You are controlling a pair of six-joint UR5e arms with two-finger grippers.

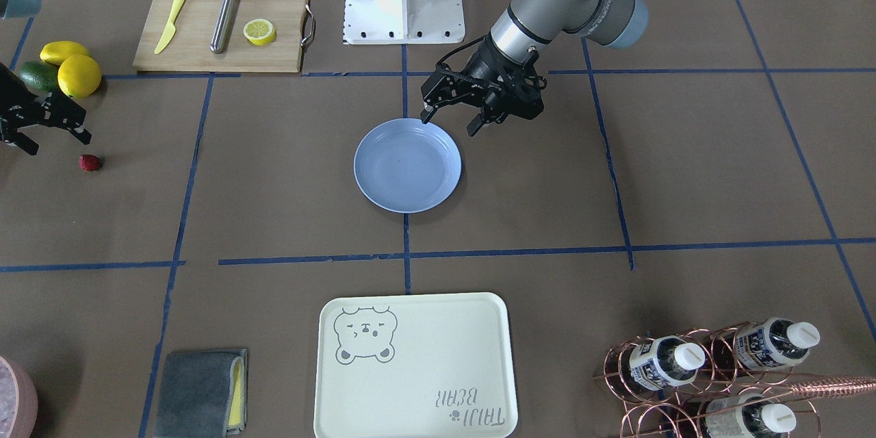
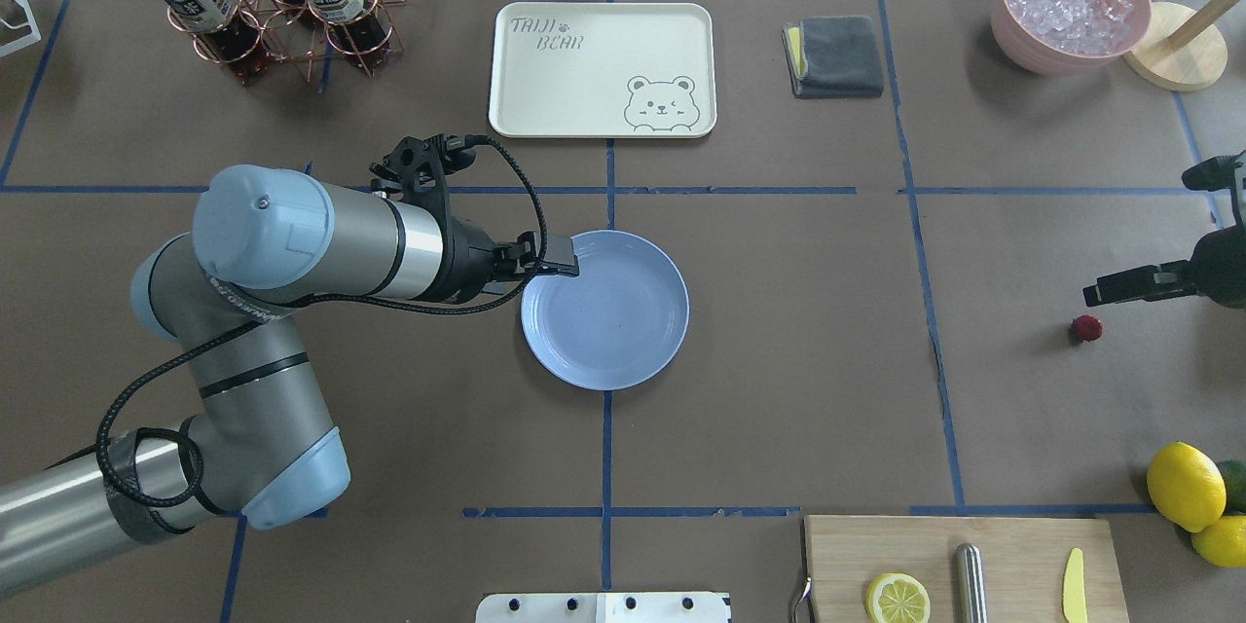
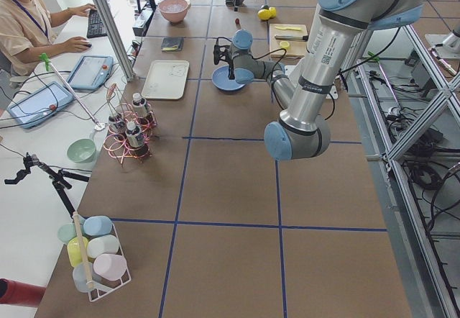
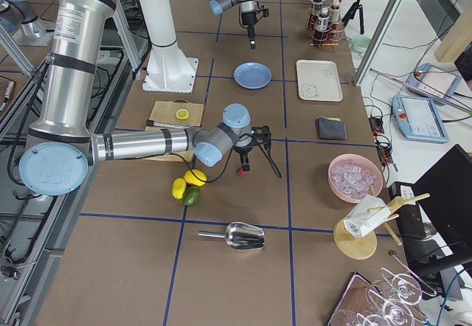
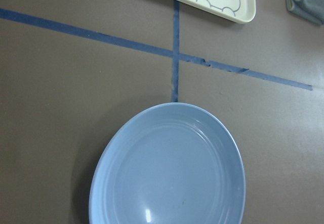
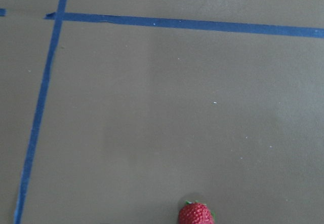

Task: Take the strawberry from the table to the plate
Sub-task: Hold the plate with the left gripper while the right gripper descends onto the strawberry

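- The counter (image 2: 779,360) carries everything. Judging by the bare plate and the berry lying loose, the task is at its approach step, with no grasp made.
- The tray (image 2: 545,107) lies beyond the plate (image 1: 407,164), on the side away from the robot.
- The board (image 1: 287,20) lies on the robot's side of the plate and to its right. Neither it nor the tray sits between the berry and the plate.
- The plate holds nothing.
- The left hand (image 1: 449,122) hangs at the plate's left rim, its fingers spread and holding nothing. It may crowd the drop if it does not clear off.
- The right hand (image 1: 58,144) is well to the plate's right, released and empty, with its fingers wide apart above the counter.
- The lemons (image 1: 79,75) sit farther to the plate's right than the berry and nearer the robot. They are close to the right hand but apart from the berry.
- The strawberry (image 1: 89,163) lies on bare counter well to the plate's right, just beside one right fingertip.
  - The right wrist view catches it only at the bottom edge.
  - The next move calls for centring the right hand over it, lowering, and closing gently, since so small and round a thing may roll or slip out.
  - After that comes a clear carry left to the plate.
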